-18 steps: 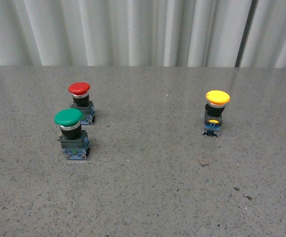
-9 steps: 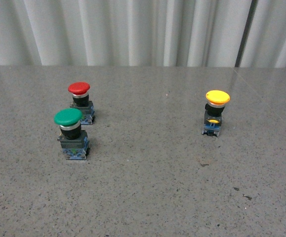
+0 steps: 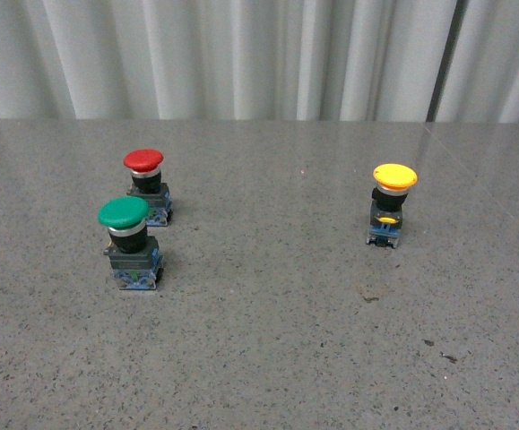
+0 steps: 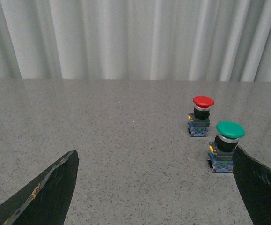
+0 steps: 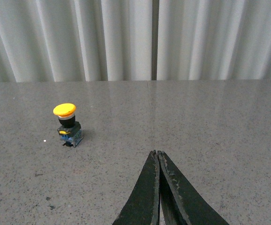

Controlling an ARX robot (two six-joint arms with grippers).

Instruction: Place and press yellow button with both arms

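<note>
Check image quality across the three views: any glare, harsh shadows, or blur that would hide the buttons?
Front view: even, soft light; the yellow button, green button and red button are sharp, with faint shadows. Left wrist view: a mild sheen on the table, and the open left gripper fingers are dark. Right wrist view: clear; the shut right gripper is dark.

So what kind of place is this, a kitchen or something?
Probably not a kitchen. It looks more like a robot test bench: a bare grey speckled table, a plain pale curtain behind it, and just three push buttons, red, green and yellow, set out for practice.
</note>
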